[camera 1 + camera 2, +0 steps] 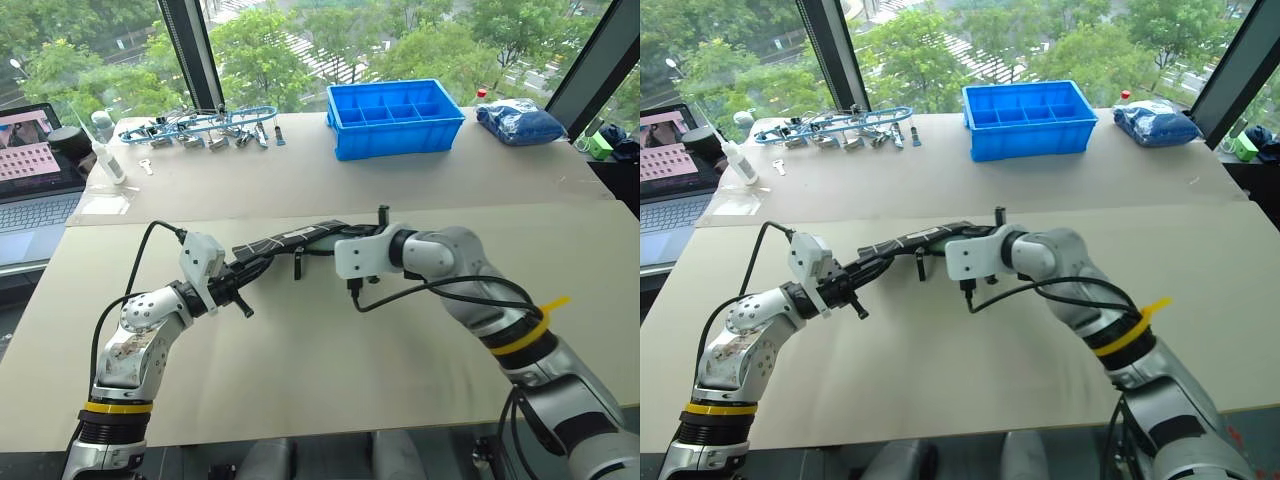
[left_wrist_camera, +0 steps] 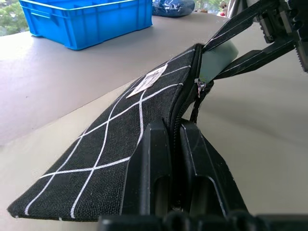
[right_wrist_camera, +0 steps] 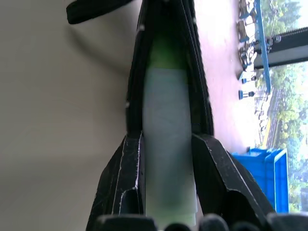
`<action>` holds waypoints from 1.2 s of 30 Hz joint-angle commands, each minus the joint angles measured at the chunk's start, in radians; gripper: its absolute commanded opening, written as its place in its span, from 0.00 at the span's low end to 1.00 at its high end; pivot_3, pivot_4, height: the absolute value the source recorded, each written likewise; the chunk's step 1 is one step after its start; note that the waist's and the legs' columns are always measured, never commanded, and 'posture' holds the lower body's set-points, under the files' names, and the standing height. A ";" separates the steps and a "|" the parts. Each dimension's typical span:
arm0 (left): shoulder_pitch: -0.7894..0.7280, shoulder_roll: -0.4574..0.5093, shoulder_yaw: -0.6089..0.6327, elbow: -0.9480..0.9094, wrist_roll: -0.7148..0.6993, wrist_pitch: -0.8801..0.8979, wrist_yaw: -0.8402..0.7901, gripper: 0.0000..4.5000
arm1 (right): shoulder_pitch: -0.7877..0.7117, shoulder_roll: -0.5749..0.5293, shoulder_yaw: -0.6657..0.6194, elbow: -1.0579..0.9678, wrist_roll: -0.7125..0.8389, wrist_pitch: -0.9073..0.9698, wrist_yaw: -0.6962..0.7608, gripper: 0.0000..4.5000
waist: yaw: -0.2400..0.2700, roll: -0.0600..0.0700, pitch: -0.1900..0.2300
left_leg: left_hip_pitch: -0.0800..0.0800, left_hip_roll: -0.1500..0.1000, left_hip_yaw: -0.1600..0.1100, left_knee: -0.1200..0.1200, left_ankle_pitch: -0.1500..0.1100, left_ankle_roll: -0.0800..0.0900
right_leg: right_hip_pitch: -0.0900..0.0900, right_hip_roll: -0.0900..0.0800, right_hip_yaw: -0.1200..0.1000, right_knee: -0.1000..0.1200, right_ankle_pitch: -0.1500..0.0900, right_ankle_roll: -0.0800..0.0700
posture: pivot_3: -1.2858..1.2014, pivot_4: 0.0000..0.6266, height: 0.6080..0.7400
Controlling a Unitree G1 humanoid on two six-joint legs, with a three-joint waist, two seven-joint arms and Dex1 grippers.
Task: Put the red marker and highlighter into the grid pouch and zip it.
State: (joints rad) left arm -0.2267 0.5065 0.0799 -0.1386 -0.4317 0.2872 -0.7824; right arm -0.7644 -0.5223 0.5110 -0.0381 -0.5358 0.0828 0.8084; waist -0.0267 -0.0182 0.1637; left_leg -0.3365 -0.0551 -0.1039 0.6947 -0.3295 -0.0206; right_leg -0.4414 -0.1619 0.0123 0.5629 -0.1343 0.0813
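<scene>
My right gripper (image 3: 166,211) pinches the highlighter (image 3: 168,159) between its fingers, green end leading, already poking into the pouch's open mouth. My left gripper (image 2: 175,139) is clamped tight on the pouch (image 2: 125,144) at its edge, holding it lifted off the table (image 1: 330,360), label up. The zipper pull (image 2: 198,88) sits near the mouth, so it's unzipped at that end. I can't find the red marker, likely inside already but I can't tell. Left, I judge: push the highlighter fully in, let go, then zip. Blue bin (image 1: 395,118) sits well behind, unused.
</scene>
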 commanded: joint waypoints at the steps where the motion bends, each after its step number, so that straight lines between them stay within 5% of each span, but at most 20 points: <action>1: -0.025 0.003 0.010 -0.016 -0.008 -0.013 -0.009 0.00 | -0.025 0.020 0.029 0.055 -0.025 -0.135 -0.056 0.22 | 0.000 0.000 0.000 | 0.000 0.000 0.000 0.000 0.000 0.000 | 0.000 0.000 0.000 0.000 0.000 0.000 | 0.52 0.24 1.00; 6: -0.028 0.006 0.013 -0.014 -0.006 -0.015 -0.012 0.00 | -0.035 0.010 0.049 0.182 -0.044 -0.354 -0.143 0.22 | -0.008 0.000 0.000 | 0.000 0.000 0.000 0.000 0.000 0.000 | 0.000 0.000 0.000 0.000 0.000 0.000 | 0.52 0.24 1.00; 8: -0.027 0.007 0.017 -0.016 -0.006 -0.014 -0.012 0.00 | -0.018 0.009 0.018 0.194 0.013 -0.341 -0.100 0.44 | -0.013 0.000 0.000 | 0.000 0.000 0.000 0.000 0.000 0.000 | 0.000 0.000 0.000 0.000 0.000 0.000 | 0.52 0.24 1.00; 13: -0.015 0.011 0.023 -0.029 -0.009 -0.009 -0.009 0.00 | -0.023 0.011 -0.141 0.214 0.171 -0.186 -0.052 0.79 | -0.017 0.000 0.000 | 0.000 0.000 0.000 0.000 0.000 0.000 | 0.000 0.000 0.000 0.000 0.000 0.000 | 0.52 0.24 1.00; 24: 0.003 0.020 0.031 -0.041 -0.016 0.003 -0.009 0.00 | 0.176 -0.198 -0.633 -0.150 0.918 0.683 0.311 0.79 | 0.008 0.000 0.000 | 0.000 0.000 -0.001 -0.001 -0.001 0.001 | 0.000 0.000 0.000 -0.001 0.000 0.000 | 0.52 0.24 1.00; 29: -0.014 0.015 0.024 -0.027 -0.014 0.005 -0.015 0.00 | 0.382 -0.228 -0.509 -0.241 0.910 0.757 0.262 0.79 | 0.005 0.000 0.000 | 0.001 0.000 0.001 0.000 -0.003 0.006 | 0.002 0.000 0.001 0.000 0.000 0.000 | 0.52 0.24 1.00; 36: -0.026 0.011 0.015 -0.028 -0.014 0.013 -0.021 0.00 | 0.297 0.090 -0.284 -0.125 0.775 0.746 -0.047 0.79 | -0.014 -0.001 0.000 | 0.002 0.001 0.001 0.002 -0.002 0.004 | 0.001 0.000 0.002 0.001 0.002 -0.002 | 0.52 0.24 1.00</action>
State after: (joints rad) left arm -0.2391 0.5139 0.0849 -0.1417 -0.4336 0.3057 -0.7991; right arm -0.4203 -0.4876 0.1968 -0.1931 0.2717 0.8506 0.8419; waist -0.0404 -0.0189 0.1633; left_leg -0.3336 -0.0541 -0.1031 0.6966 -0.3308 -0.0178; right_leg -0.4403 -0.1608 0.0143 0.5644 -0.1314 0.0781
